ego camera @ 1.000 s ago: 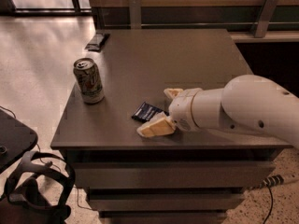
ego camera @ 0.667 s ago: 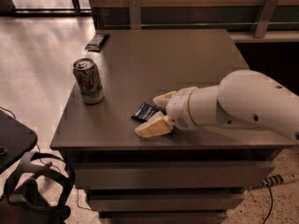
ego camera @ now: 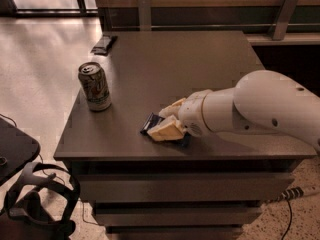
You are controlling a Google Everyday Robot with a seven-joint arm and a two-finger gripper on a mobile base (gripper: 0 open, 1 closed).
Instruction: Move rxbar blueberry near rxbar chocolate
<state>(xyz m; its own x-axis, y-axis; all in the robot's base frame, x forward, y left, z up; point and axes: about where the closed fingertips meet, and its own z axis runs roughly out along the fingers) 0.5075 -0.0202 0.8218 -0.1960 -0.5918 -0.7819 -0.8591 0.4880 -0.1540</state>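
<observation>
The cream-coloured gripper sits low on the dark grey square table near its front edge, right over the flat dark blue rxbar blueberry wrapper — whether it has a real grip on it I cannot tell. The bulky white arm reaches in from the right, sloping down towards the tabletop, wrist pointing left. A weak hold could let the thin bar slip or skid off the front, and the route to the black-brown rxbar chocolate wrapper at the far-left corner runs near the upright green-and-white drink can — a low sweep might topple it.
</observation>
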